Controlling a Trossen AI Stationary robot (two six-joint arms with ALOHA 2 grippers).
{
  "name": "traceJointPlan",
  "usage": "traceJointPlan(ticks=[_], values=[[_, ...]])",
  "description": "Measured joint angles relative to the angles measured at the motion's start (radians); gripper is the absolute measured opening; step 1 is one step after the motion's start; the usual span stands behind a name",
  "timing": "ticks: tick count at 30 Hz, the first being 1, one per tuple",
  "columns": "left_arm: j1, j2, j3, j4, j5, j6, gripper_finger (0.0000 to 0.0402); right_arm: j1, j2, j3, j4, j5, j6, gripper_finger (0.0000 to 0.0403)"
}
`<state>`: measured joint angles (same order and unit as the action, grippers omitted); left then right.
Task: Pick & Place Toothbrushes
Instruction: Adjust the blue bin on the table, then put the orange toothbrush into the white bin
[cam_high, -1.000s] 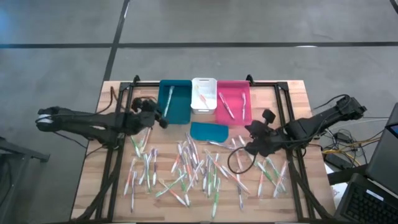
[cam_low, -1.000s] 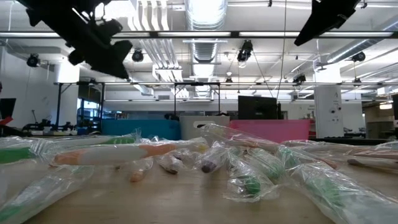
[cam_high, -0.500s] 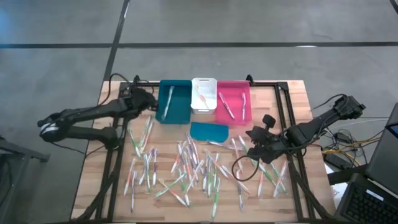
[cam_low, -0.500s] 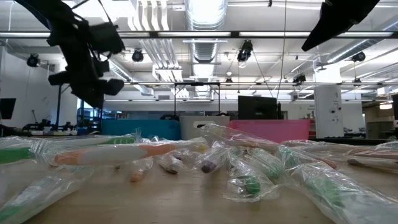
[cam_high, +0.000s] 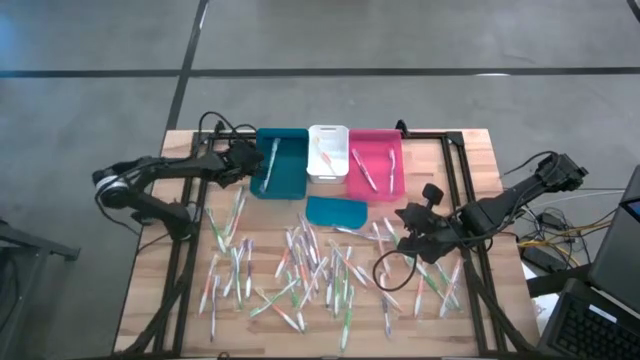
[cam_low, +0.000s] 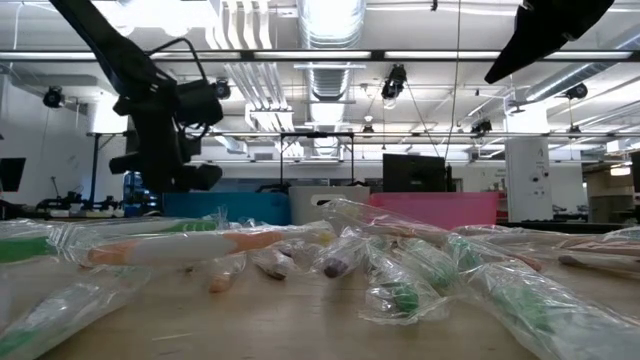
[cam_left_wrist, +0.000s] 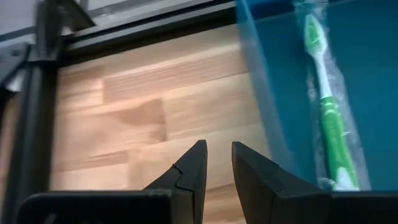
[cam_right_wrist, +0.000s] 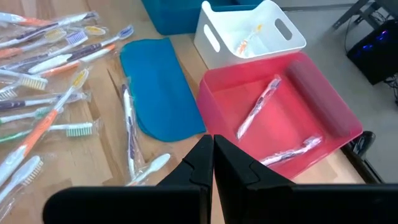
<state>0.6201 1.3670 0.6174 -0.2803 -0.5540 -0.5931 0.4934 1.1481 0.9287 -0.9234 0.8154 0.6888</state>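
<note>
High view showed the wooden table (cam_high: 140, 300) with the toothbrushes (cam_high: 310, 270) strewn in clear wrappers across its middle and near half. At the far edge stood three bins in a row: a teal bin (cam_high: 291, 185) with one green-handled toothbrush (cam_left_wrist: 329, 118) in it, a white bin (cam_high: 327, 172) with one brush, and a pink bin (cam_high: 394, 150) with a few. A flat teal lid (cam_high: 335, 211) lay just in front of the bins. The left gripper (cam_left_wrist: 216, 163) hung just beside the teal bin's outer wall, over bare wood, its jaws a narrow gap apart and holding nothing. The right gripper (cam_right_wrist: 212, 148) hovered above the pile's right side near the pink bin, fingers pressed together, empty.
</note>
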Motion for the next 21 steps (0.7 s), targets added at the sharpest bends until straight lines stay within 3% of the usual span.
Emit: traceJointPlan(ticks=[11,21], values=[[0.001,0.021,0.000,0.067,0.044,0.037,0.0080,0.000,0.000,-0.002,0.000,-0.001,0.001,0.0008],[-0.008,-0.197,0.000,-0.093,-0.006,0.052,0.0080,0.000,0.000,-0.002,0.001,-0.001,0.003,0.0008]])
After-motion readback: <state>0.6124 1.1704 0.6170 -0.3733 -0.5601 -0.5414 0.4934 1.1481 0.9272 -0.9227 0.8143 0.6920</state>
